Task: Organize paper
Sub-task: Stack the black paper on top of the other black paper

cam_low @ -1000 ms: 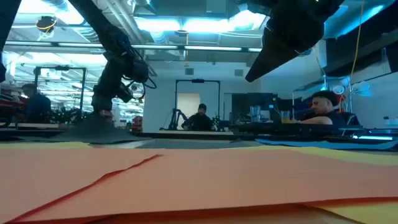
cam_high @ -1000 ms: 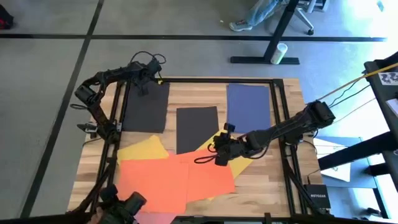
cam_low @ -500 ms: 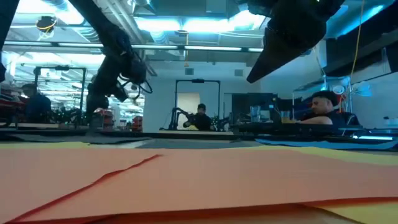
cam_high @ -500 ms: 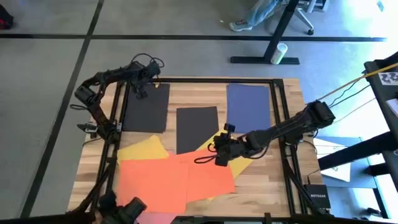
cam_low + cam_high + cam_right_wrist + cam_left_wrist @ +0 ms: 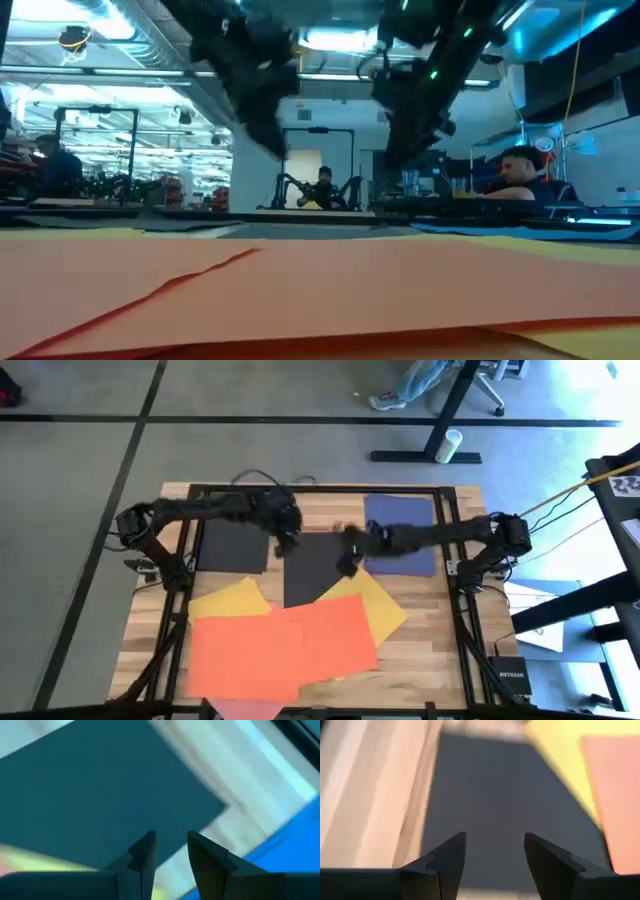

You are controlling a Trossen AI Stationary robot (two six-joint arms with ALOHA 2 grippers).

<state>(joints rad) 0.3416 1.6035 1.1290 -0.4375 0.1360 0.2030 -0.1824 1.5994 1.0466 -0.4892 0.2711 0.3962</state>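
Nearest, orange-red sheets (image 5: 280, 645) are overlapped on yellow ones (image 5: 372, 603) on the tabletop (image 5: 420, 650). Beyond, the left gripper (image 5: 287, 538) and right gripper (image 5: 350, 550) are held over the middle black sheet (image 5: 312, 565), fingers parted, empty. Farther lie another black sheet (image 5: 235, 545) and the navy sheet (image 5: 400, 520).

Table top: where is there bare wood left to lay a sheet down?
Bare table shows along the near right side, past the yellow sheet, and in narrow strips between the black sheets and the blue sheet. The near left is crowded with overlapping orange sheets.
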